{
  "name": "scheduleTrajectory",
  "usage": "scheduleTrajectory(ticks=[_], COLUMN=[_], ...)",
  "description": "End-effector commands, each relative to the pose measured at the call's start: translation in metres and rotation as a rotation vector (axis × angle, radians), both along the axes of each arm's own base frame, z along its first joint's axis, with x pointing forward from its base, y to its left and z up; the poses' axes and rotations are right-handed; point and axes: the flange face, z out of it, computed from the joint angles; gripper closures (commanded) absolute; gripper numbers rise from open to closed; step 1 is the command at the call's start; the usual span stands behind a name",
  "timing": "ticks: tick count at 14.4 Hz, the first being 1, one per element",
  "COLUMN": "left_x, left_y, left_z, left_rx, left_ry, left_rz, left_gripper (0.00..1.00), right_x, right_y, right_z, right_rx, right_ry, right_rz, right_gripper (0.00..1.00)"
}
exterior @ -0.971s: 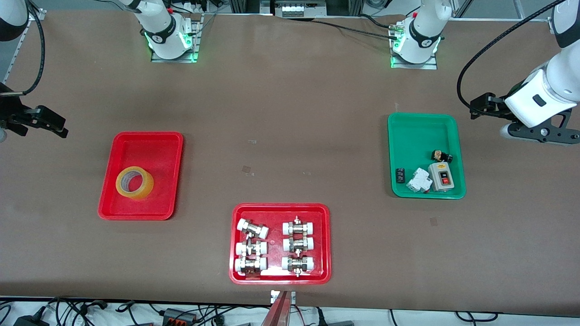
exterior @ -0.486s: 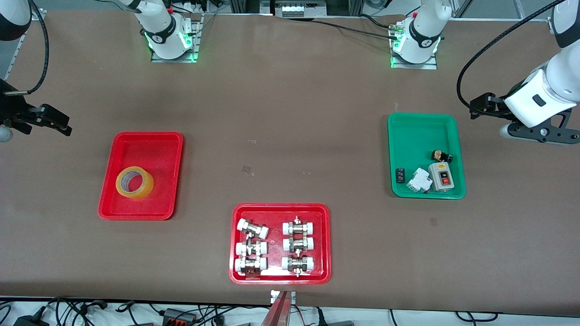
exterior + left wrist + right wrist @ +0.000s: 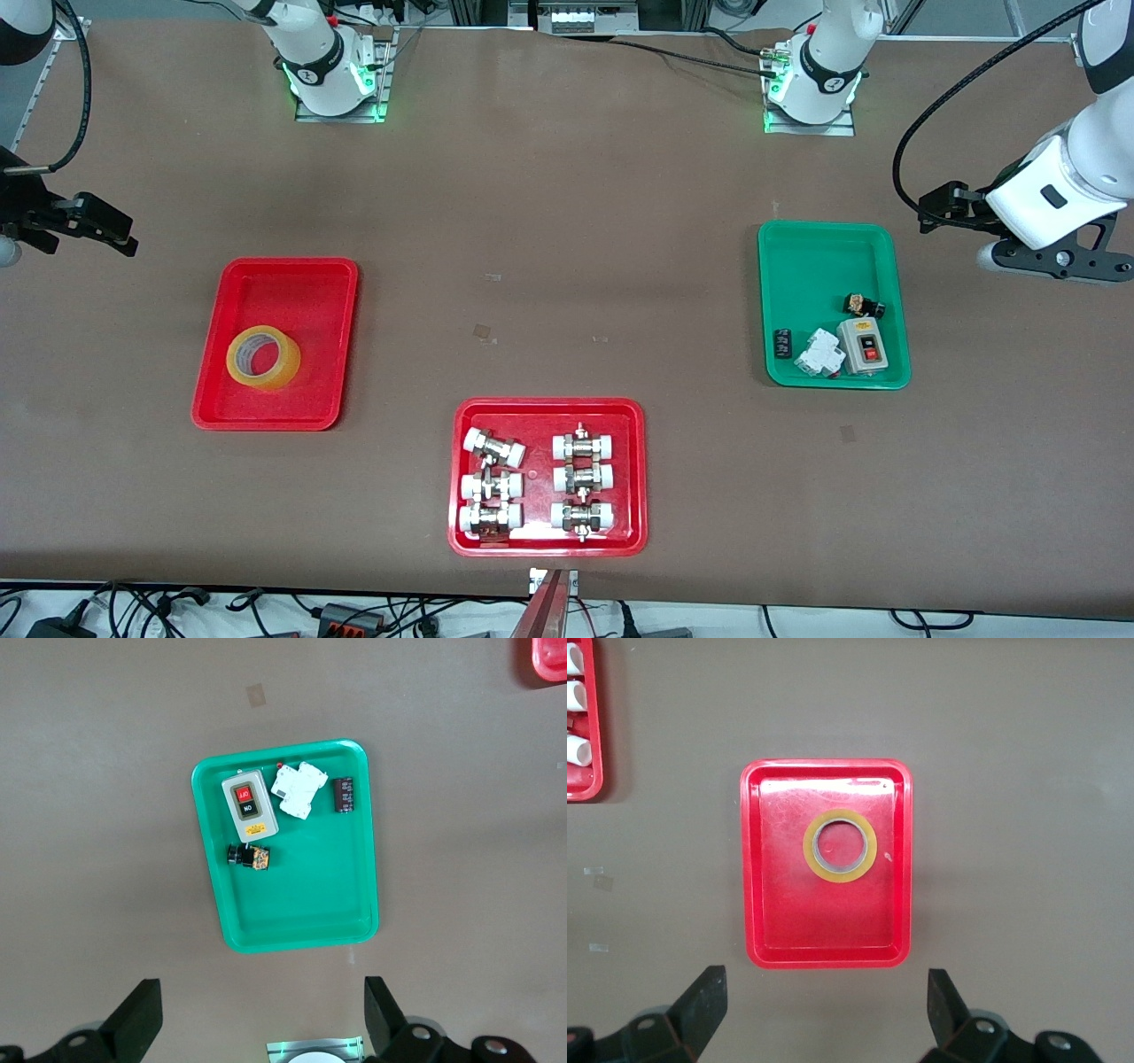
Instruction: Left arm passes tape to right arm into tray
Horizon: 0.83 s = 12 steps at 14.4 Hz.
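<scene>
Right gripper [image 3: 113, 237] drifted up-table off tray [image 3: 341, 292], fingers spread and empty like idle left gripper [image 3: 941, 211]; tape [image 3: 263, 357] already seated, so just clear out.

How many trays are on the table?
3. The plain red tray with the tape sits toward the right arm's end. The green tray sits toward the left arm's end. The red tray of fittings is nearest the front camera.
</scene>
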Motion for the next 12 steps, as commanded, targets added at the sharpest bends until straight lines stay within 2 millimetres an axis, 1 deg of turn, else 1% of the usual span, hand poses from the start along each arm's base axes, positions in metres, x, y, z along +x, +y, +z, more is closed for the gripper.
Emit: scheduleTrajectory(ticks=[1, 4, 6, 10, 12], left_x=[-0.001, -0.001, -0.001, -0.004, -0.004], left_y=[0.0, -0.007, -0.009, -0.001, -0.002], left_z=[0.0, 0.0, 0.0, 0.0, 0.0], left_rx=[-0.018, -0.018, -0.016, -0.019, -0.019], left_ry=[0.004, 0.004, 0.003, 0.023, 0.027], left_rz=[-0.017, -0.027, -0.041, -0.031, -0.032], left_gripper=[0.0, 0.0, 0.0, 0.0, 0.0], right_x=[-0.011, -0.017, -0.02, -0.027, -0.028], right_y=[-0.002, -0.002, -0.002, -0.002, -0.002], right_z=[0.0, -0.002, 0.001, -0.009, -0.008], right_rx=[0.018, 0.019, 0.018, 0.015, 0.015], right_ry=[0.046, 0.061, 0.053, 0.024, 0.021], right_rz=[0.009, 0.015, 0.015, 0.029, 0.029], right_gripper=[0.0, 0.0, 0.0, 0.0, 0.0])
